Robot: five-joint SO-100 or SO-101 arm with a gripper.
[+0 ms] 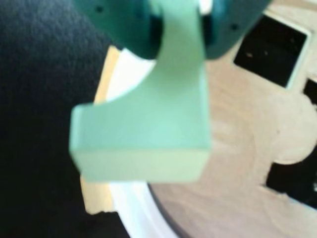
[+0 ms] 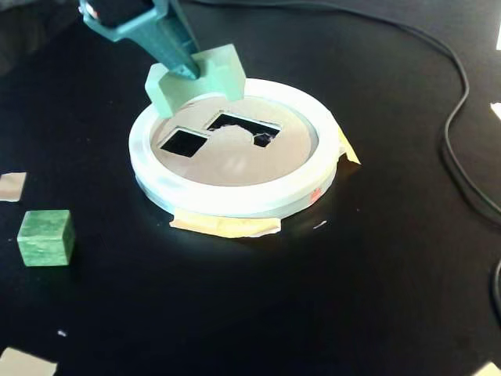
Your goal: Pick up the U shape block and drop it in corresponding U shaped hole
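My teal gripper [image 2: 190, 69] is shut on a pale green U shape block [image 2: 196, 80], holding the middle of the U between its jaws. It hangs over the far left rim of the round white sorter [image 2: 235, 200]. In the wrist view the gripper [image 1: 181, 34] and the block [image 1: 148, 134] fill the middle, above the sorter's edge. The wooden lid [image 2: 235, 157] has a square hole [image 2: 183, 142] and a U shaped hole [image 2: 244, 127]. The wrist view shows the square hole [image 1: 270, 49] at top right and part of the U shaped hole [image 1: 294, 178] at lower right.
A dark green cube [image 2: 45, 236] sits on the black table to the left of the sorter. Tan tape strips [image 2: 227, 227] hold the sorter down. A black cable [image 2: 462, 157] curves along the right side. Paper scraps [image 2: 11, 186] lie at the left edge.
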